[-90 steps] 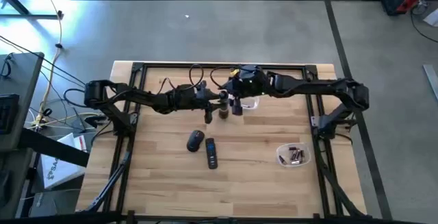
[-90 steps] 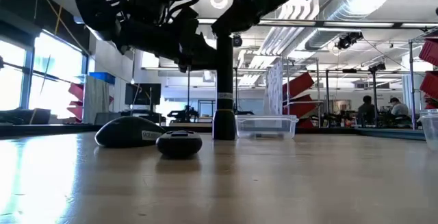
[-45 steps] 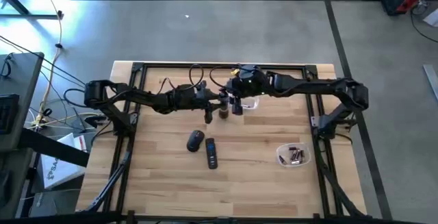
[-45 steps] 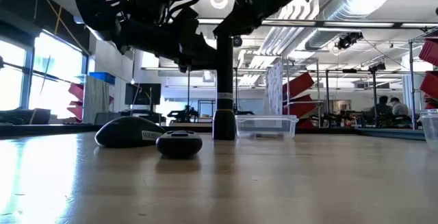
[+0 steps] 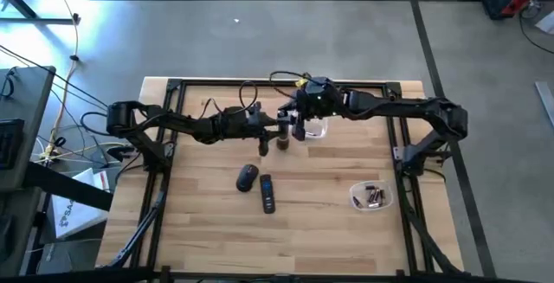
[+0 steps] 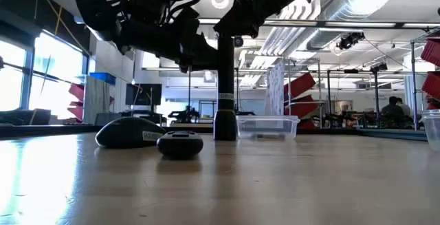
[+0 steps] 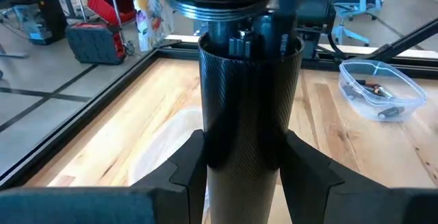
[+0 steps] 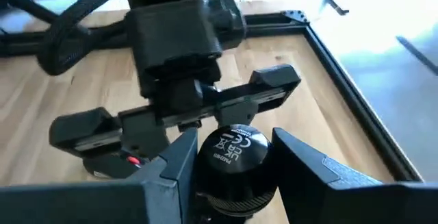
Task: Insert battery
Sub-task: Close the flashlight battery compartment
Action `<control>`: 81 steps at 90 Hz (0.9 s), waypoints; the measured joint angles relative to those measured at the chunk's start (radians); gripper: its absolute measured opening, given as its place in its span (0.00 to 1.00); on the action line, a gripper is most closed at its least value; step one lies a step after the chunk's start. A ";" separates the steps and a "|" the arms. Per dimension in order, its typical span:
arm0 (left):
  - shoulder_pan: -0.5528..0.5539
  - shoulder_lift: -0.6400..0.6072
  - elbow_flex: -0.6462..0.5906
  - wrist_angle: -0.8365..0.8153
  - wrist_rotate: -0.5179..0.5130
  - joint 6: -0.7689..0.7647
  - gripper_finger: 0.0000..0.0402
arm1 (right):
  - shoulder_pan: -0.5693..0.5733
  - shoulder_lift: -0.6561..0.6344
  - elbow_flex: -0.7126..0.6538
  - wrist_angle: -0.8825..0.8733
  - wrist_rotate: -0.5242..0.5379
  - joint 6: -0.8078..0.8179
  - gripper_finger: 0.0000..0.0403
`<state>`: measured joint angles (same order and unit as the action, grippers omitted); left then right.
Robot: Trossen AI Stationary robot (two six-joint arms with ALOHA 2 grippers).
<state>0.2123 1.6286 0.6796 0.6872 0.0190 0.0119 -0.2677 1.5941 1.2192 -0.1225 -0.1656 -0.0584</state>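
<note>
You've got the flashlight [image 6: 225, 87] standing upright on the table [image 5: 329, 231], long axis vertical: left gripper [image 7: 239, 155] is clamped on the barrel from the side, and right gripper [image 8: 229, 157] sits directly above, closed on the end cap [image 8: 231, 147]. Spare batteries are in the clear container [image 5: 371, 197], well apart from the flashlight toward the right arm's side, so that arm is nearer. My read: the cap must go straight down along the axis first.

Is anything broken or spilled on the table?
Nothing stands out. The flashlight stands upright, held by the left tool round its body and the right tool at its cap. The batteries sit inside their clear tub.
</note>
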 joint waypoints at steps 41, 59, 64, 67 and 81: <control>0.000 0.000 0.000 0.000 0.008 0.004 0.29 | -0.015 -0.016 -0.142 0.269 -0.164 0.147 0.31; 0.000 0.000 0.000 0.003 0.021 0.003 0.29 | -0.015 -0.072 -0.213 0.337 -0.126 0.133 0.31; 0.000 0.000 0.000 0.007 0.021 0.003 0.29 | -0.015 -0.071 -0.238 0.393 -0.129 0.155 0.31; 0.000 0.000 0.000 0.008 0.021 0.003 0.29 | -0.015 -0.070 -0.253 0.416 -0.130 0.161 0.31; 0.001 0.001 -0.001 0.012 0.022 0.001 0.29 | -0.011 -0.058 -0.306 0.527 -0.110 0.173 0.32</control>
<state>0.2131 1.6295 0.6788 0.6989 0.0406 0.0129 -0.2790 1.5360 0.9130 0.4043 -0.2760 0.1148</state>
